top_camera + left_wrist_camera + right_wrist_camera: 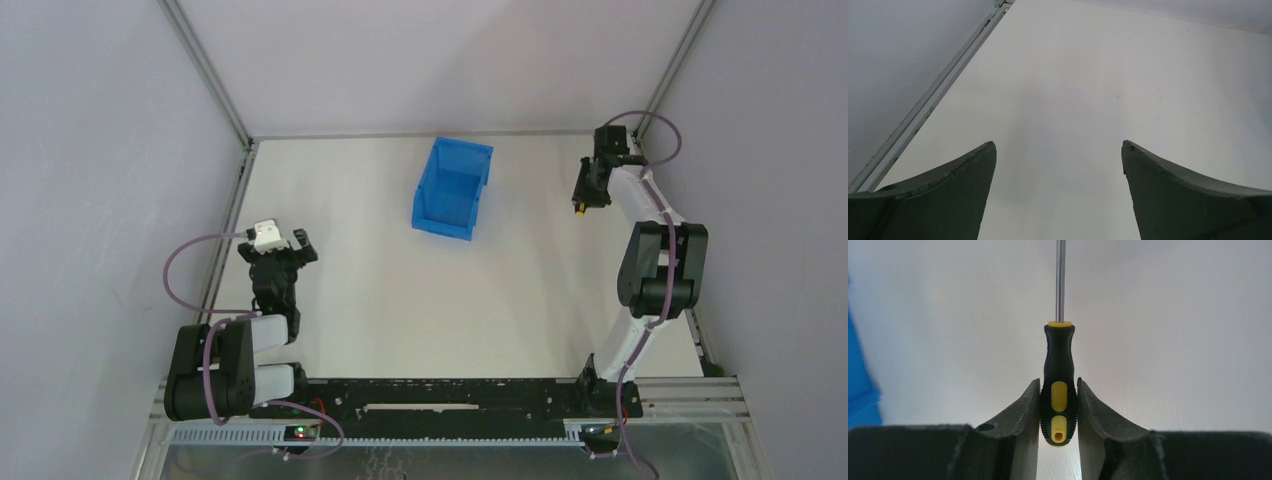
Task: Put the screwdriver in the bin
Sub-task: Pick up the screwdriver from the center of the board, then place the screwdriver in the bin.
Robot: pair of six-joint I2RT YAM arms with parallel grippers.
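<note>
The right tool (pixel 1058 384) pinches the screwdriver (pixel 1058 352) near its handle's butt, upper right of the overhead view; whether it touches the worktop (pixel 400 300) is unclear. Lift it level, carry it left above the bin (pixel 441 223) at upper centre, then let go. The left tool (pixel 1058 146) is spread, idle.

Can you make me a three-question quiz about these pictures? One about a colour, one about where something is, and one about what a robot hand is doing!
1. The bin is:
A red
B blue
C green

2. The screwdriver is:
A inside the bin
B in the right gripper
C under the bin

3. The left gripper is:
A open and empty
B shut on the screwdriver
C shut on the bin

Answers:
1 B, its walls are bright blue.
2 B, the jaws clamp the black-and-yellow handle.
3 A, its jaws stand wide apart with nothing between them.
</note>
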